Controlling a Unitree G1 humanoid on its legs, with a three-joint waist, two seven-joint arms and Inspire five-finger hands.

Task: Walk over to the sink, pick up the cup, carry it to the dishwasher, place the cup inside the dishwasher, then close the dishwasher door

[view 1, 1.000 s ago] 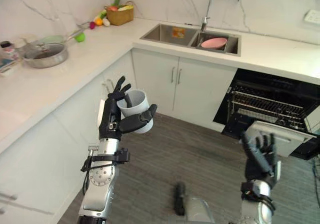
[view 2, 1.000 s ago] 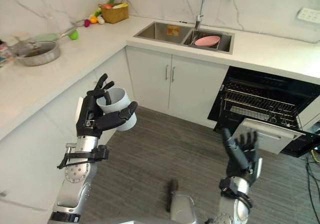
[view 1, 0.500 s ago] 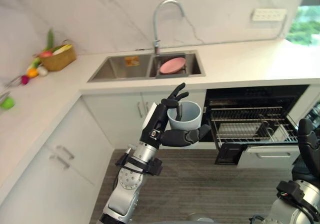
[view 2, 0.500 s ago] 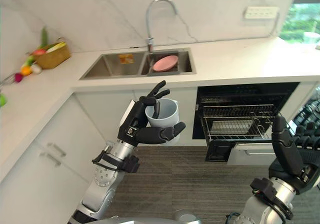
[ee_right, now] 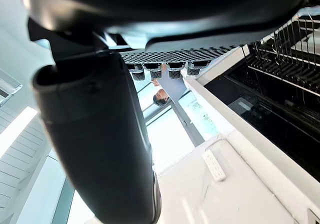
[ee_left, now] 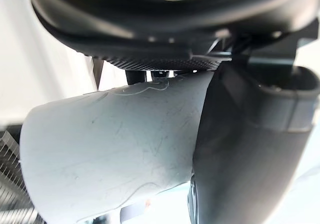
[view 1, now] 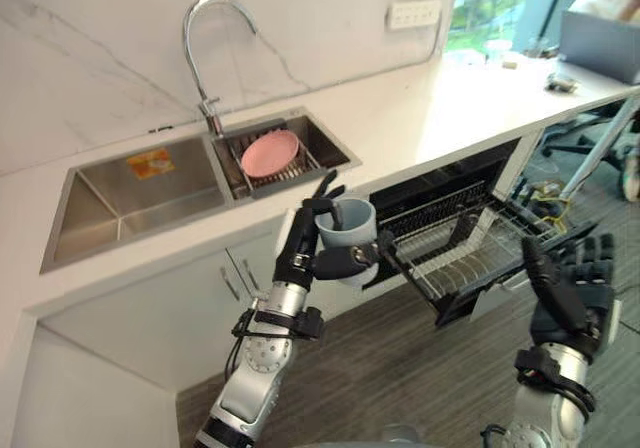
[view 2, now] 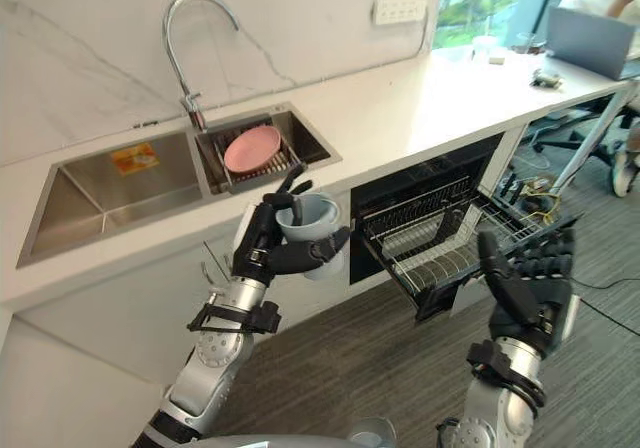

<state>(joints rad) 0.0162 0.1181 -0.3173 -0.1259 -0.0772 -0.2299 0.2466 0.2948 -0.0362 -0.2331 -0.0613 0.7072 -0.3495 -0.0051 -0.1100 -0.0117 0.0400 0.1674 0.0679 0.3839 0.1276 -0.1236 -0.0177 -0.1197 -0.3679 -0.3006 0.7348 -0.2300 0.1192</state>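
Left hand [view 1: 298, 254] raised, fingers and thumb wrapped round the pale cup [view 1: 354, 236]. Right hand [view 1: 566, 303] upright near the pulled-out dishwasher rack [view 1: 455, 256], fingers straight, spread.

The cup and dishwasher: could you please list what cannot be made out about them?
- Bottom inside the cup: eye views, hidden by its wall and the left hand.
- Depths of the dishwasher: eye views, dark behind the rack.
- Front edge of the rack: right eye view, partly behind the right hand.

The left hand [view 2: 258, 255] holds the cup [view 2: 316, 226] (pale grey) near the open dishwasher [view 2: 430, 193].
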